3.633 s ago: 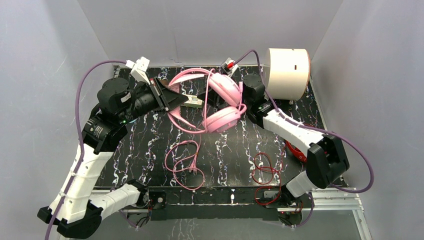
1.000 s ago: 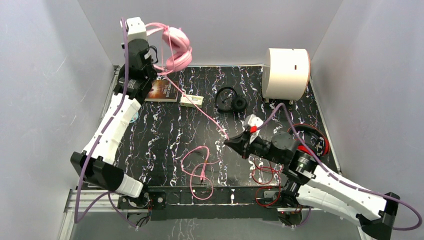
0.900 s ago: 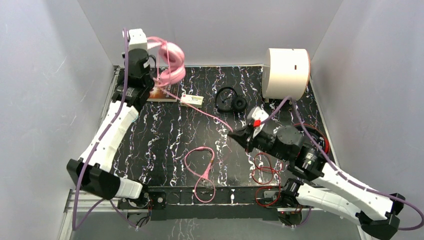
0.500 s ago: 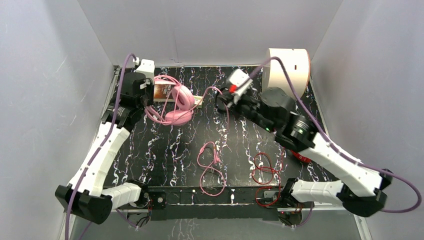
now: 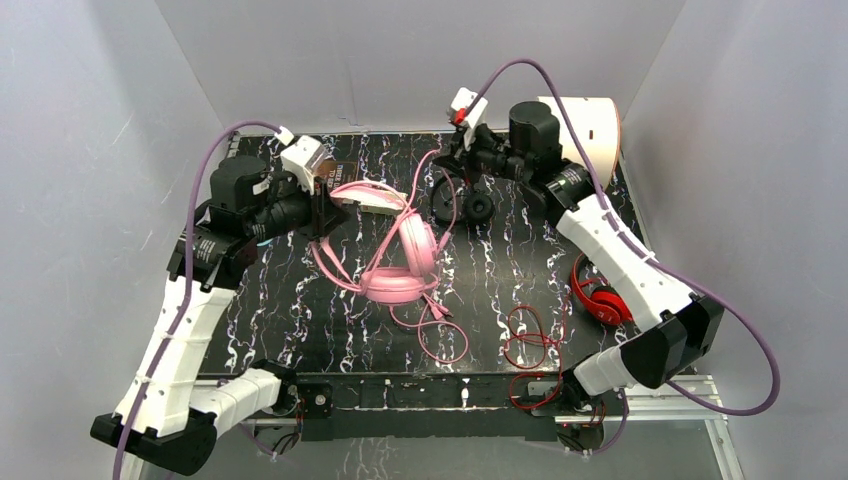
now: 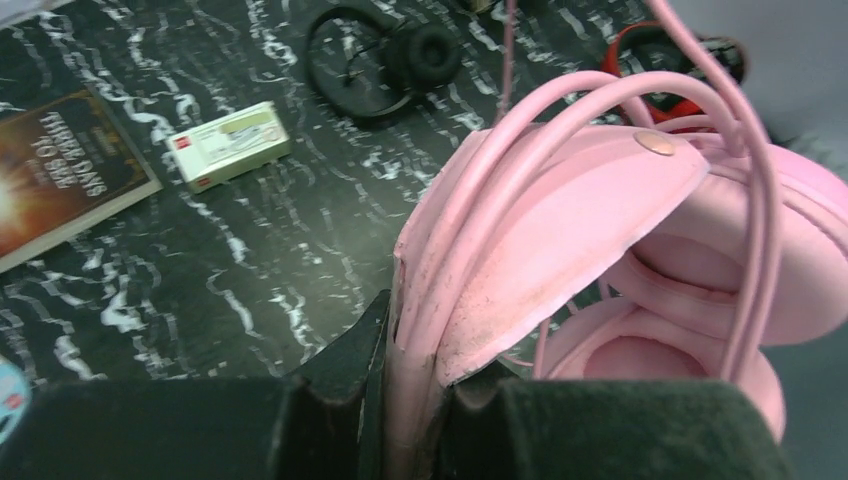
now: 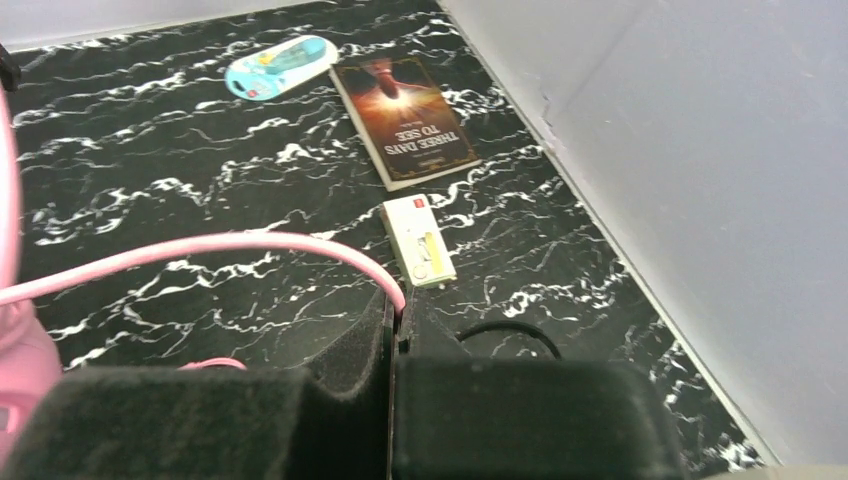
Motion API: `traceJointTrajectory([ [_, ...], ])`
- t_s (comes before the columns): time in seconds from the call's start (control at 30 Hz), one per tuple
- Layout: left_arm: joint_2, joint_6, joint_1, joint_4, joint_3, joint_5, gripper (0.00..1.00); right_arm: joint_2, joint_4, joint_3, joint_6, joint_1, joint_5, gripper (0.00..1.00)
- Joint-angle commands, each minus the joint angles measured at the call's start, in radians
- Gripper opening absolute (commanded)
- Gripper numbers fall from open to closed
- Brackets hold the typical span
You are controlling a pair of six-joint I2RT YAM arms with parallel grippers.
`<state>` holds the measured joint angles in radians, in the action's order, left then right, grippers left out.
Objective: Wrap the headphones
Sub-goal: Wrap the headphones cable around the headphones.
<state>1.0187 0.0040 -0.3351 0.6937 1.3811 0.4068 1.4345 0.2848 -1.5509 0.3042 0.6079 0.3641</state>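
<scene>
A black, white-veined counter (image 5: 290,300) carries a brown-covered book (image 7: 405,122) near the back wall. A small white box (image 7: 420,240) lies just beside it, with a pale blue oval case (image 7: 282,53) nearby. A cream drum (image 5: 595,140) stands at the far right corner.

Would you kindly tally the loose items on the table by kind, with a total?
Headphones: 3 (pink headphones, black headphones, red headphones)
Book: 1
Small white box: 1
Light blue oval case: 1
White drum: 1
Total: 7
</scene>
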Motion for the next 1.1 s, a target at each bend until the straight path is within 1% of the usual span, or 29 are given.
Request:
traceJointTrajectory([
  [0.0, -0.038, -0.227, -0.001, -0.111, 0.107, 0.161, 0.00, -0.006, -0.173, 0.097, -0.072, -0.087, 0.250, 0.00],
  [0.1, 0.014, -0.400, -0.002, -0.164, 0.231, 0.153, 0.00, -0.004, -0.304, 0.204, -0.131, -0.089, 0.387, 0.00],
  [0.2, 0.078, -0.582, -0.001, -0.222, 0.357, 0.176, 0.00, 0.013, -0.512, 0.304, -0.275, -0.090, 0.466, 0.00],
  [0.27, 0.118, -0.670, -0.001, -0.234, 0.418, 0.200, 0.00, 0.042, -0.629, 0.333, -0.379, -0.089, 0.505, 0.05],
  [0.37, 0.157, -0.759, -0.002, -0.236, 0.465, 0.213, 0.00, 0.098, -0.761, 0.335, -0.522, -0.088, 0.573, 0.11],
  [0.4, 0.165, -0.777, -0.001, -0.237, 0.472, 0.208, 0.00, 0.121, -0.804, 0.335, -0.571, -0.087, 0.585, 0.15],
  [0.47, 0.171, -0.811, -0.001, -0.246, 0.474, 0.199, 0.00, 0.152, -0.908, 0.347, -0.666, -0.082, 0.609, 0.26],
  [0.5, 0.173, -0.826, -0.002, -0.263, 0.467, 0.206, 0.00, 0.161, -0.976, 0.359, -0.710, -0.079, 0.610, 0.30],
  [0.57, 0.175, -0.845, -0.001, -0.282, 0.459, 0.213, 0.00, 0.169, -1.018, 0.380, -0.762, -0.077, 0.576, 0.37],
  [0.67, 0.173, -0.856, -0.001, -0.283, 0.459, 0.198, 0.00, 0.150, -1.001, 0.420, -0.771, -0.078, 0.501, 0.50],
  [0.73, 0.166, -0.874, -0.001, -0.291, 0.452, 0.185, 0.00, 0.126, -0.990, 0.464, -0.775, -0.080, 0.407, 0.59],
  [0.83, 0.154, -0.914, -0.001, -0.331, 0.431, 0.174, 0.00, 0.102, -1.012, 0.528, -0.784, -0.082, 0.346, 0.71],
  [0.93, 0.153, -0.950, -0.001, -0.369, 0.443, 0.164, 0.00, 0.099, -1.103, 0.592, -0.818, -0.080, 0.344, 0.79],
  [1.0, 0.165, -0.960, -0.001, -0.366, 0.483, 0.135, 0.00, 0.102, -1.177, 0.634, -0.839, -0.080, 0.326, 0.84],
  [1.07, 0.185, -0.969, -0.001, -0.359, 0.534, 0.106, 0.00, 0.111, -1.236, 0.660, -0.858, -0.075, 0.305, 0.87],
])
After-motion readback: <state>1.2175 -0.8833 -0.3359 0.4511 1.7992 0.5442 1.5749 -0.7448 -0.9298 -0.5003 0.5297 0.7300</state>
